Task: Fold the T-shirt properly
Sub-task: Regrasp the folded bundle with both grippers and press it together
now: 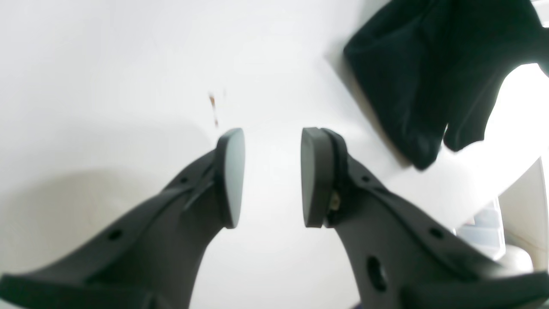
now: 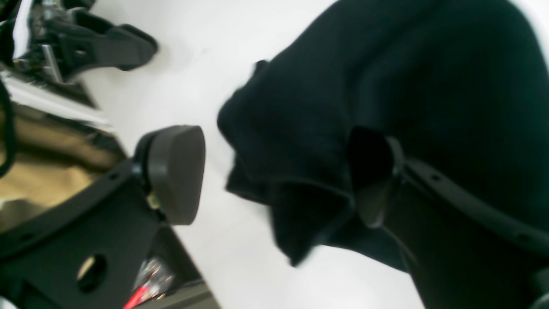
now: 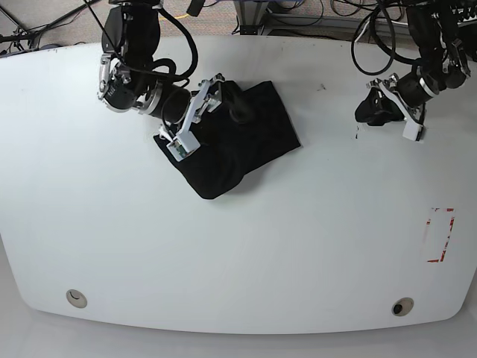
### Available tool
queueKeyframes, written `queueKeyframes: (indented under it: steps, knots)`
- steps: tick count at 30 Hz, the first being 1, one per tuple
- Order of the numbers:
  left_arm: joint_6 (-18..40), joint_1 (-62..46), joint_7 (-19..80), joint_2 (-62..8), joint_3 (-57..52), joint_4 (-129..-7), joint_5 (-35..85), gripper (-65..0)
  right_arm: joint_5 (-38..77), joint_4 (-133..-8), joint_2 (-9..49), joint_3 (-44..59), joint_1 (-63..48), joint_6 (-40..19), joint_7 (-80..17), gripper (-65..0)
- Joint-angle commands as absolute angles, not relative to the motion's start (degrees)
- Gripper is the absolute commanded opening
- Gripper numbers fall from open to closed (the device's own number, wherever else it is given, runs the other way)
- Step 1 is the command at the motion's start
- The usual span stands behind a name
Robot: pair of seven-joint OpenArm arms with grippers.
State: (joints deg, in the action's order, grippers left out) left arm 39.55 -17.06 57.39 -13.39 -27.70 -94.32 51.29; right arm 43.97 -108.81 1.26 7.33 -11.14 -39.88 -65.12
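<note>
- I see a white table [image 3: 238,253] carrying the folded black T-shirt [image 3: 235,145] near its far left.
- A red-marked rectangle [image 3: 440,235] sits at its right edge.

Base view looks straight down from high above the white worktop [image 3: 238,246], covering both arms. Left wrist view sits close behind the left claw [image 1: 272,178], facing the worktop. Right wrist view sits close behind the right claw [image 2: 279,176]. All three share the black T-shirt [image 3: 235,142].
</note>
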Motion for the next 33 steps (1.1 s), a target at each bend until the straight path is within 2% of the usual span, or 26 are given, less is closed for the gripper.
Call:
queueKeyframes:
  steps: [1,10,16,22,27,33]
  knots:
    - [40.0,-16.7,56.2,-14.1,-28.1,-95.5,52.6,-45.3,45.2,-105.7,1.3,4.9,-8.7,-40.0,-63.6,-16.8]
    - [40.0,-18.5,56.1,-14.3,-28.2,-97.8,52.6,-45.3,45.1,-99.6,-2.5,-8.3,-1.1,-40.0,-61.2,-16.3]
    - [40.0,-19.4,56.2,-14.2,-27.5,-102.5,48.8,-45.0,45.2,-93.5,-3.2,-10.8,2.8,-37.5,-59.2,-16.5]
    - [40.0,-17.1,56.2,-14.1,-19.3,-107.9,40.0,-44.9,45.8,-97.2,0.9,-7.4,2.4,-37.8,-58.9,-16.6]
    - [40.0,-13.8,56.0,-13.8,-9.9,-108.9,32.1,-45.1,45.8,-102.5,5.0,0.7,0.9,-37.9,-58.9,-16.8]
    - [40.0,-9.2,56.0,-10.5,-0.3,-108.6,26.2,-45.3,45.2,-101.3,7.1,9.1,2.7,-37.9,-58.9,-17.0]
